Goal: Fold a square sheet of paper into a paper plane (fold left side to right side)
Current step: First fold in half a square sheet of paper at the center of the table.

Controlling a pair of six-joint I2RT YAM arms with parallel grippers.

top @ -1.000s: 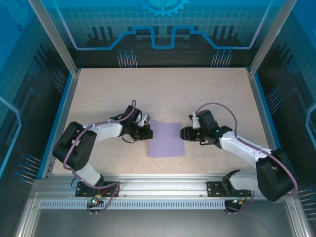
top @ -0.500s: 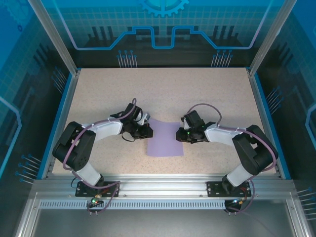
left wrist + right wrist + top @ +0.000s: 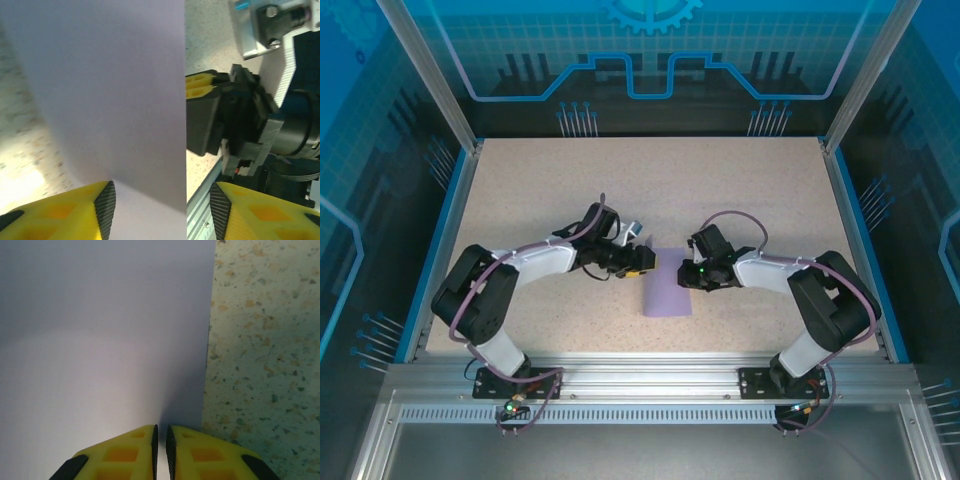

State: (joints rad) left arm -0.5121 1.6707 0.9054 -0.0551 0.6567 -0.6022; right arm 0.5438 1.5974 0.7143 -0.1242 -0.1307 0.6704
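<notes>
The square sheet of paper (image 3: 666, 283) lies folded over at mid-bench (image 3: 740, 190). Its right edge is clamped by the right gripper (image 3: 161, 440) as an anchor. The left gripper (image 3: 161, 210) is held with its fingers (image 3: 75, 210) apart, apparently to free the flap.

**Edges Cropped, Layers Unclear**

In the left wrist view the square sheet of paper (image 3: 110, 90) runs off the top and bottom edges. The left pincer (image 3: 162, 197) is cut off at the bottom edge, and so is the right pincer (image 3: 161, 432) in its own view. From above, the sheet's layers are too small to count, and the left pincer covers its far left corner.
</notes>
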